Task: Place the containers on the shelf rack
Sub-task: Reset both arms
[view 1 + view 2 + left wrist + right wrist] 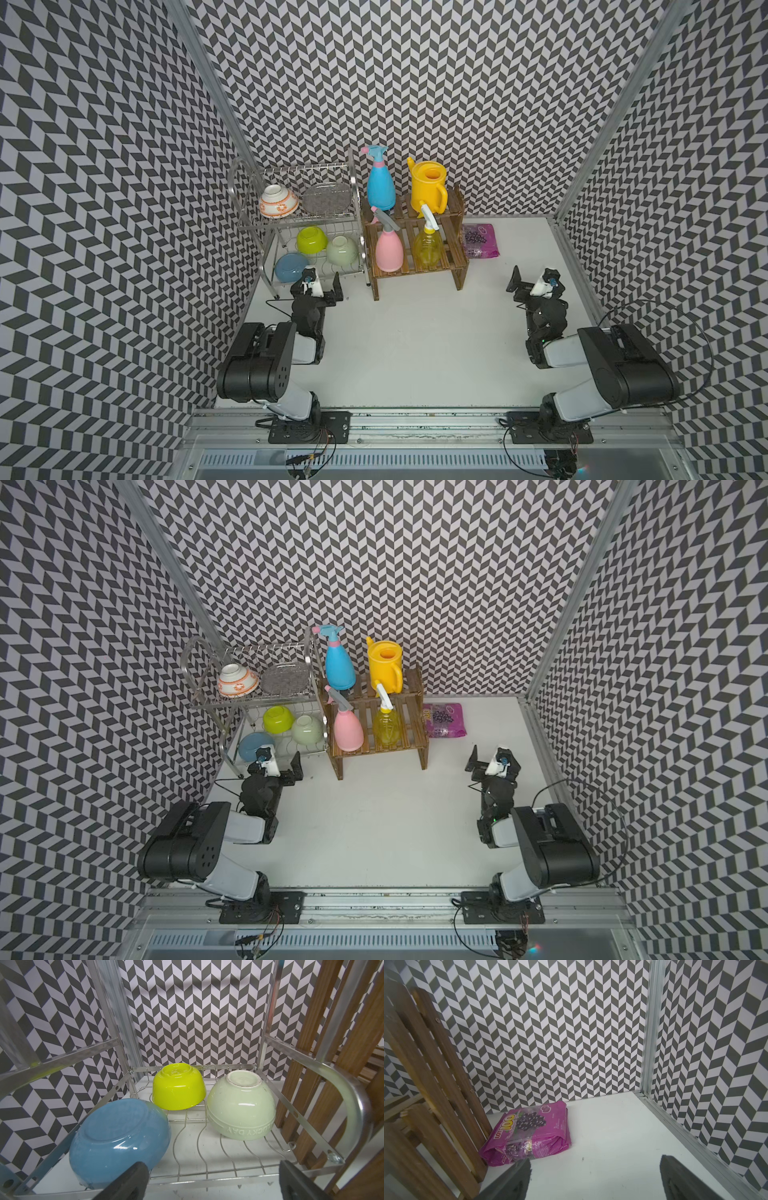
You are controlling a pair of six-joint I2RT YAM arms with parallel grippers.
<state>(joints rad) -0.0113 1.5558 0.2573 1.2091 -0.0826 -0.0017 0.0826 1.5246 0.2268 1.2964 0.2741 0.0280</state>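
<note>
**Q:** Where are the containers?
**A:** All four stand upright on the shelf rack (pixel 451 257). On the upper step are the blue spray bottle (pixel 380 187) and the watering can (pixel 428 187). On the lower step are the pink spray bottle (pixel 389 249) and the clear yellow spray bottle (pixel 428 249). Their fill levels cannot be told.

**Q:** What is in the dish rack (pixel 324 217)?
**A:** The lower tier holds a blue bowl (pixel 118 1142), a lime bowl (pixel 178 1086) and a pale green bowl (pixel 241 1105), all upside down. The upper tier holds a white-and-orange bowl (pixel 278 201).

**Q:** What is the state of the grippers?
**A:** The left gripper (pixel 212 1176) has its jaws wide apart, holds nothing and faces the dish rack. The right gripper (pixel 596 1176) is likewise wide apart and holds nothing. It is near the purple packet (pixel 529 1132), which lies on the table (pixel 415 353) just beside the shelf rack.
</note>
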